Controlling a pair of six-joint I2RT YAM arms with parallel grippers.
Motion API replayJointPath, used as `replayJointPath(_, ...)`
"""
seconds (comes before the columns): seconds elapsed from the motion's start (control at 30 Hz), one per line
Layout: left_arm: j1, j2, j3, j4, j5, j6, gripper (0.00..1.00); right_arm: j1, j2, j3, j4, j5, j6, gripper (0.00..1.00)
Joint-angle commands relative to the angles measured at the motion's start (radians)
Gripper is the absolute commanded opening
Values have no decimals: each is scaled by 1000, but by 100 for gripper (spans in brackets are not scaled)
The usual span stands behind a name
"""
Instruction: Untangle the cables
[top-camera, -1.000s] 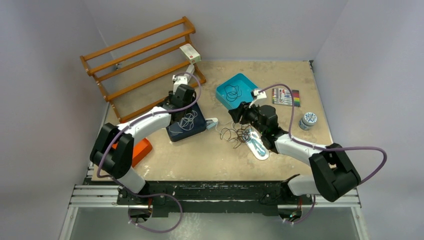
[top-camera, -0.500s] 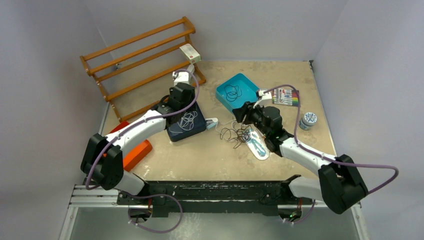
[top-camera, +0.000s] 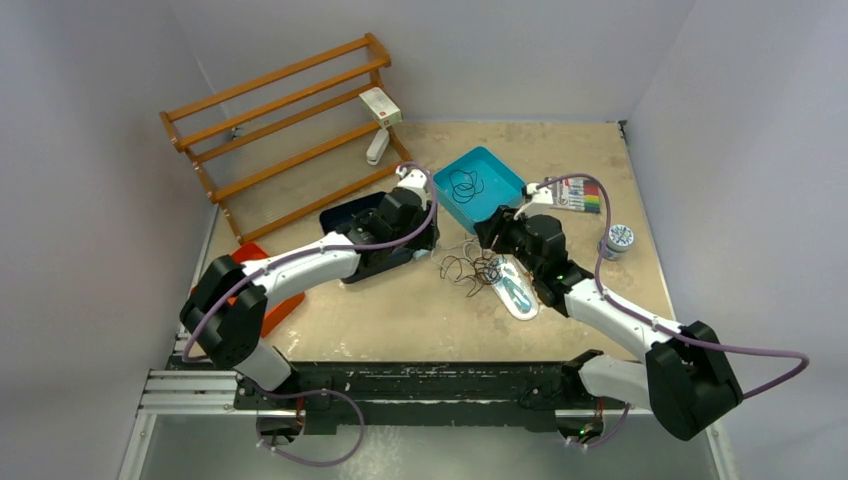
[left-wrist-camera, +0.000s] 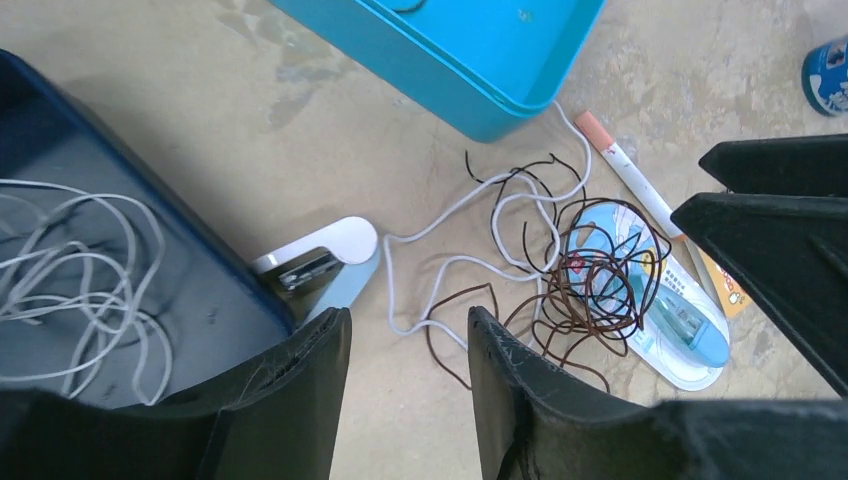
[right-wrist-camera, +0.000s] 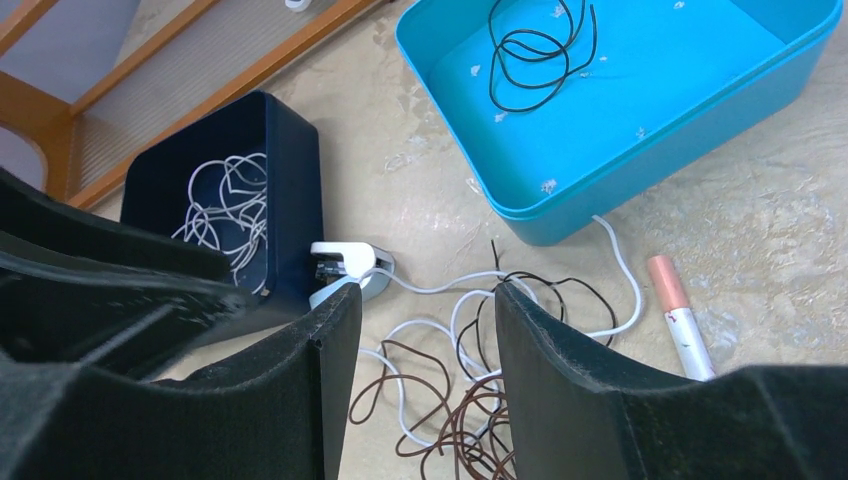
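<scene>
A tangle of cables (top-camera: 474, 268) lies on the table: a dark brown cable (left-wrist-camera: 590, 290), a white cable (left-wrist-camera: 450, 215) and a black cable (right-wrist-camera: 590, 292) looped through one another. Another black cable (right-wrist-camera: 535, 45) lies coiled in the teal tray (right-wrist-camera: 650, 130). A further white cable (left-wrist-camera: 70, 270) lies in the navy box (right-wrist-camera: 300, 170). My left gripper (left-wrist-camera: 408, 315) hangs open just left of the tangle, with nothing between its fingers. My right gripper (right-wrist-camera: 428, 292) is open above the tangle's far edge, holding nothing.
A small white clip (left-wrist-camera: 320, 255) sits against the navy box. A pink-tipped pen (left-wrist-camera: 625, 170) and a blister pack (left-wrist-camera: 680, 320) lie by the tangle. Further off are a wooden rack (top-camera: 280, 110), an orange tray (top-camera: 278, 300), a tin (top-camera: 615, 240) and a marker pack (top-camera: 575, 193).
My left arm has swung right, from over the navy box to the tangle's left side. The right gripper has shifted slightly to the right. The cables have not moved.
</scene>
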Motion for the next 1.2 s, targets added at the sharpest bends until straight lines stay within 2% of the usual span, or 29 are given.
replayJointPath(0.0, -32, 59, 5, 84, 46, -41, 45, -2, -3, 4, 25, 18, 30, 54)
replayJointPath(0.33, -40, 208, 80, 62, 7, 21, 45, -2, -10, -1, 25, 19, 33, 55)
replayJointPath(0.8, -40, 298, 125, 53, -19, 51, 43, -3, -8, 2, 21, 25, 21, 55)
replayJointPath(0.97, -39, 311, 126, 56, -12, 55, 37, -2, -9, 3, 19, 27, 21, 55)
replayJointPath(1.17, -40, 316, 126, 65, -5, 53, 20, -2, -16, 2, 16, 29, 21, 55)
